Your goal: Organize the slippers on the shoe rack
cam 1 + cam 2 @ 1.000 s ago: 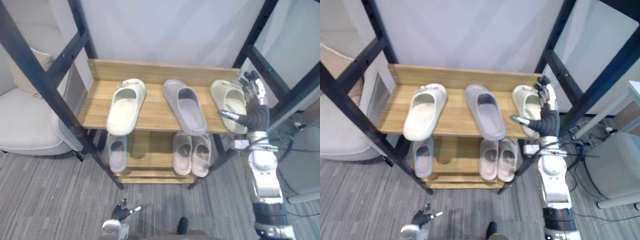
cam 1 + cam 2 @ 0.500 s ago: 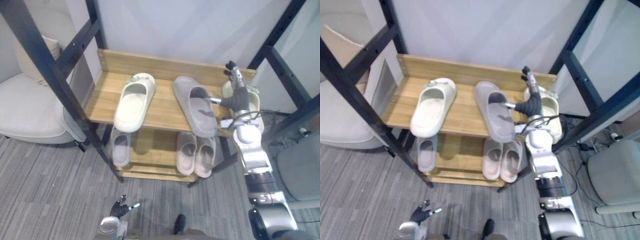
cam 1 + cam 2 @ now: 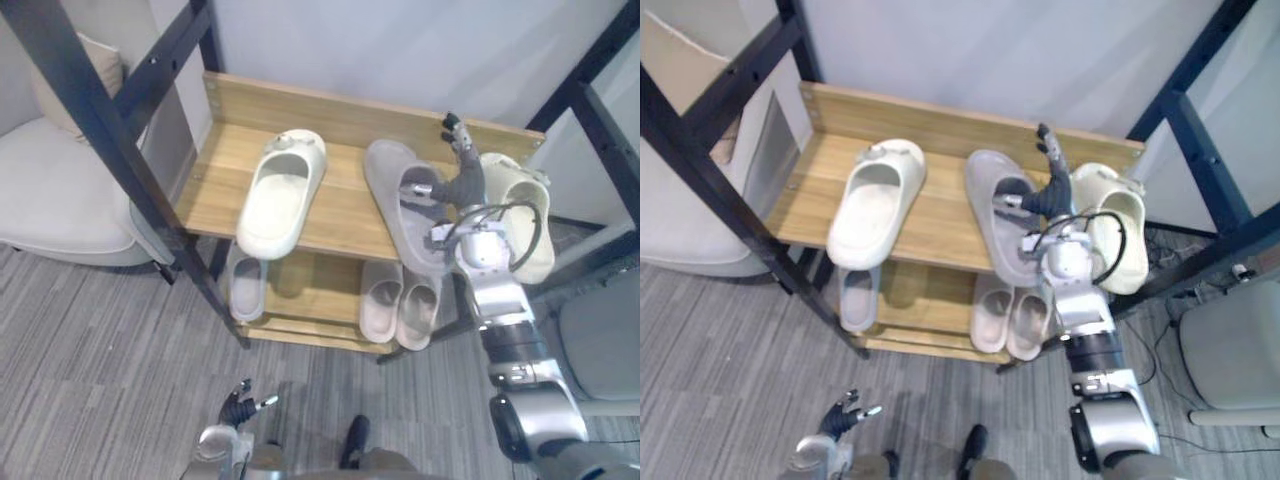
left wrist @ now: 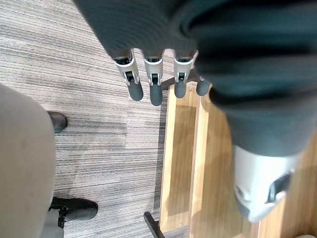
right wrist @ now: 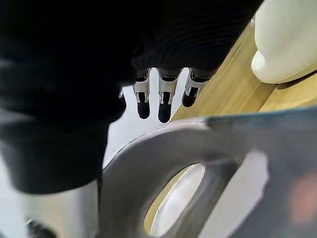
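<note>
Right hand [image 3: 462, 182], fingers straight and spread, reaches the grey slipper [image 3: 400, 225] on the shoe rack's top shelf [image 3: 215, 190], between two cream slippers. Its heel overhangs the front edge, so a clumsy nudge could drop it. Left hand [image 3: 237, 408] hangs relaxed.

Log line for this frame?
right hand: open, at grey slipper, shoe rack top shelf | left hand: open, idle above floor

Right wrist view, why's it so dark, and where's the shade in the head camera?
Right wrist view: the right robot hand, dark-covered, takes much of the frame, the grey slipper close before it. Left eye view: the lower shelf lies shaded under the top shelf.
</note>
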Tool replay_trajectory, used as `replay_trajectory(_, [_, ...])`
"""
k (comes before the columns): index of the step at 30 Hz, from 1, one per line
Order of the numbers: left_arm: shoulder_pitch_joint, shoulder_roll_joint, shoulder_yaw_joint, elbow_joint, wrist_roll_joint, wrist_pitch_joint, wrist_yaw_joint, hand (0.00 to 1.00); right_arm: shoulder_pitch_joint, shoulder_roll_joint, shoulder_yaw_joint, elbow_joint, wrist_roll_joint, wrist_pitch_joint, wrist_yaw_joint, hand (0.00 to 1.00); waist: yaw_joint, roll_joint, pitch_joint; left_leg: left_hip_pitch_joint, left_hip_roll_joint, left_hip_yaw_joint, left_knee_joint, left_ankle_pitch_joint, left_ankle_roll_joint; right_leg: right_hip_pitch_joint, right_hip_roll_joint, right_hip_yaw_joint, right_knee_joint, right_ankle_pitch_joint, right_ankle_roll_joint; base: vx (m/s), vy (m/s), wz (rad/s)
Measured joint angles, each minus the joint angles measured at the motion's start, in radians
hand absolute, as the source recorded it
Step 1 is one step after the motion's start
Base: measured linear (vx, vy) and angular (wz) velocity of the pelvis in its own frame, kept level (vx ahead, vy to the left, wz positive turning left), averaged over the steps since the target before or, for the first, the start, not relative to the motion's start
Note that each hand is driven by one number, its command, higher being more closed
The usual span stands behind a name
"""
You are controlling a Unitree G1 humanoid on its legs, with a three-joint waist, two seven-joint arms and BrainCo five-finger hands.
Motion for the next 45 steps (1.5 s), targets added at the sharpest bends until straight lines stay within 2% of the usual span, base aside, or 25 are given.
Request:
replay_trajectory(9, [0.0, 0.0, 0.0, 0.0, -0.006, 0.0, 0.0, 0.0, -0.018, 0.019, -0.035, 0.039, -0.025, 0.008, -0.001, 0.0, 0.002, 0.0, 0.001, 0.001, -0.006, 0.001, 0.0, 0.0, 0.0, 0.001, -0.006, 0.002, 0.0, 0.0, 0.0, 0.0, 0.0, 0.0])
replay_trajectory(18, [-0.003, 0.006, 0.0, -0.023, -0.034, -0.002, 0.0, 0.0, -0.123, 0.017, -0.023, 0.155, -0.023, 0.014, 0.04, 0.0, 0.014, -0.004, 0.044, -0.003, 0.0, 0.002, 0.0, 0.0, 0.0, 0.0, 0.0, 0.005, 0.0, 0.0, 0.001, 0.0, 0.0, 0.0])
replay_trajectory(19, [-0.004, 0.007, 0.0, -0.023, -0.035, -0.003, 0.0, 0.0, -0.14, 0.017, -0.017, 0.175, -0.022, 0.014, 0.05, 1.0, 0.015, -0.005, 0.045, -0.007, 0.002, 0.001, 0.0, 0.0, 0.0, -0.003, 0.002, 0.005, 0.0, 0.0, 0.0, 0.0, 0.0, 0.0])
replay_trajectory(25, [-0.006, 0.007, 0.0, -0.023, -0.036, -0.004, 0.0, 0.0, -0.192, 0.007, 0.015, 0.223, -0.011, 0.014, 0.078, 1.0, 0.017, -0.007, 0.046, -0.016, 0.005, 0.0, -0.012, 0.015, -0.008, -0.017, 0.004, 0.004, 0.0, 0.0, 0.0, 0.0, 0.0, 0.0])
replay_trajectory(30, [-0.013, 0.009, 0.001, -0.023, -0.037, -0.005, 0.001, 0.0, -0.203, 0.007, 0.033, 0.235, 0.019, -0.005, 0.074, 1.0, 0.028, -0.014, 0.05, -0.014, 0.011, -0.006, -0.019, 0.021, -0.012, -0.016, 0.009, -0.001, 0.0, 0.001, 0.0, 0.0, -0.006, 0.03])
replay_trajectory(36, [-0.013, 0.013, 0.002, -0.023, -0.038, -0.005, 0.001, 0.0, -0.202, 0.007, 0.044, 0.228, 0.034, -0.016, 0.066, 1.0, 0.027, -0.022, 0.052, -0.011, 0.01, -0.004, -0.019, 0.021, -0.012, -0.015, 0.008, 0.0, 0.0, 0.004, -0.005, 0.0, 0.0, 0.0])
replay_trajectory(45, [-0.014, 0.014, 0.003, -0.014, -0.036, -0.002, 0.001, 0.0, -0.041, 0.013, 0.044, 0.028, 0.102, -0.025, 0.076, 1.0, 0.014, -0.024, 0.052, 0.022, 0.005, -0.007, -0.02, 0.02, -0.012, 0.015, 0.002, -0.004, 0.0, 0.004, -0.005, 0.01, 0.0, 0.01])
